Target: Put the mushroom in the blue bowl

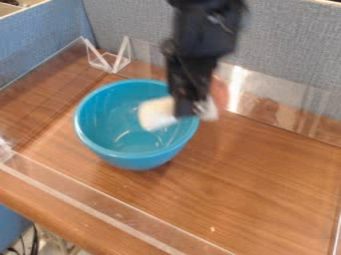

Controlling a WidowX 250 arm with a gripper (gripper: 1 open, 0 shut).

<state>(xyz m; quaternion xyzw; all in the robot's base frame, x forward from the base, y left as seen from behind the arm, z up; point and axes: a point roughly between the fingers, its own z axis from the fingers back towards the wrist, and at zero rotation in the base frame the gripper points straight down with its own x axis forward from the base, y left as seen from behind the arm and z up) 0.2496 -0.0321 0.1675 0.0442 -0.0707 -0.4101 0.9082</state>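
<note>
Holding small toy mushroom [163, 113], cream stem and reddish-brown cap, clamped in black robot gripper [190, 107]; suspended over right inner side of glossy turquoise-blue round bowl [114, 137] on brown wooden table [253, 189]. Frame motion-blurred.

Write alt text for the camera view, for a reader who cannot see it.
A black robot gripper holds a small mushroom in the air above the right side of a blue bowl. The bowl sits on a wooden table with low clear walls; the arm is motion-blurred.
</note>
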